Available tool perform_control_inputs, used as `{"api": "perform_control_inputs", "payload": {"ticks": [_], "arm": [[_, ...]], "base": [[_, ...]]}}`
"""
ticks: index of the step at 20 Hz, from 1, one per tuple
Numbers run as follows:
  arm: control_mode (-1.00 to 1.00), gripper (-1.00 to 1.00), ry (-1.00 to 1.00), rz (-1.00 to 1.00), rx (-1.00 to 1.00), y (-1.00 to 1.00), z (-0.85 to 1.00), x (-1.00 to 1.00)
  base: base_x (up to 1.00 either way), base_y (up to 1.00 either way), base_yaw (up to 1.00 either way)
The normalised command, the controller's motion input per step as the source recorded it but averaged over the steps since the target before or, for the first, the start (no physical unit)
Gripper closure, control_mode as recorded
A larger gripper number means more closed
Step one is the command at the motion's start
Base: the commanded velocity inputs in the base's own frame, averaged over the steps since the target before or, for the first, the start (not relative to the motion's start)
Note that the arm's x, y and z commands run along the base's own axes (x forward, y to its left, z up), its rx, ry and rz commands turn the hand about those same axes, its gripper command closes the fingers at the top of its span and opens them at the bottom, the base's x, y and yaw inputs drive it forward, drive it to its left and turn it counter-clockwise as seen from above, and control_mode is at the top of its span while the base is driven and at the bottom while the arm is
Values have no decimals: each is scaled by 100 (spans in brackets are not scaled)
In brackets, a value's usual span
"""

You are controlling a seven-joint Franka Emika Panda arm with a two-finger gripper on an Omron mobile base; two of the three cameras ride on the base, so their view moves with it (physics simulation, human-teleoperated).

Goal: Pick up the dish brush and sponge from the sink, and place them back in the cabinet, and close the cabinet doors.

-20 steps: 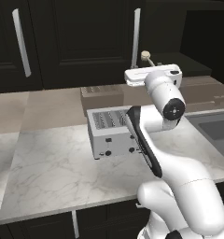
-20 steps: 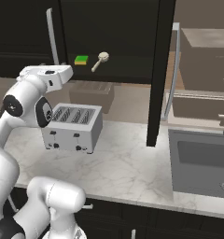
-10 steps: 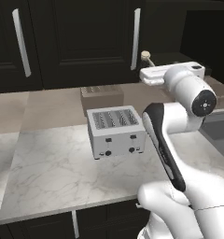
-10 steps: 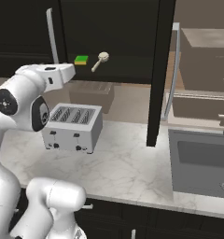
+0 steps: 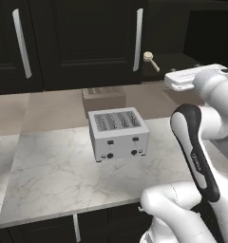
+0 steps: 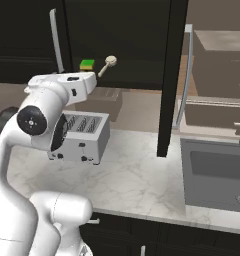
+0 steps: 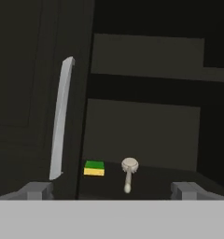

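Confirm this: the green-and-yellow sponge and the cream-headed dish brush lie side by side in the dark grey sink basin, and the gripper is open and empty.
Wrong place. The green-and-yellow sponge and the cream-headed dish brush lie side by side on the dark shelf of the black wall cabinet, as the hand view shows. The dark grey sink basin holds neither. The gripper is open and empty.

my marble counter point(image 5: 54, 175) carries a silver toaster point(image 5: 118, 134); behind the toaster is its reflection in the beige wall, black base fronts below.
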Motion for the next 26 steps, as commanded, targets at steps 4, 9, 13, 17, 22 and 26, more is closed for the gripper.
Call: {"api": "perform_control_inputs", "payload": {"ticks": [4,9,13,17,22,26], "arm": [[-100,-100,0,7,0,-29,0,-28],[-100,-100,0,3,0,-15,0,-42],[-100,-100,0,0,0,-17,0,-49],[-100,-100,0,0,0,-17,0,-33],[-100,-100,0,0,0,-24,2,-19],[-100,-100,0,-1,0,-20,0,-21]], "base": [[0,0,0],[0,0,0],[0,0,0],[0,0,0],[0,0,0],[0,0,0]]}}
